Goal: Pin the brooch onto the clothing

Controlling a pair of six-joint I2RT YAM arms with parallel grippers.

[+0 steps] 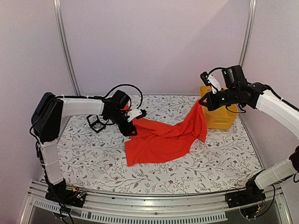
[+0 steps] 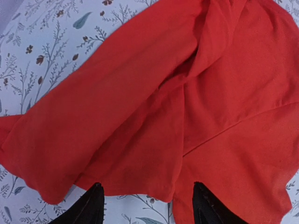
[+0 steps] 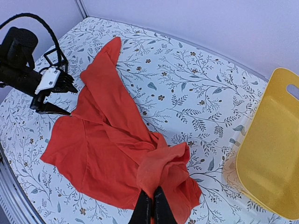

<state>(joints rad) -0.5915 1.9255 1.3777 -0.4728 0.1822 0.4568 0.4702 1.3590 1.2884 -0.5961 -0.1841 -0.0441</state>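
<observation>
Currently the shirt [image 1: 159,140] is lying slantwise from the top view's centre up toward the basket [image 1: 219,116] at right; the left gripper [image 2: 149,210] is hovering over its left end, jaws apart, holding nothing; the right gripper [image 3: 152,205] is pinching bunched cloth, jaws closed on it; no brooch is showing in any view.

The table [image 1: 93,158] is overlooked from above its near edge; the clothing [image 1: 159,140], shared by all views, is seen closest from the left wrist.
</observation>
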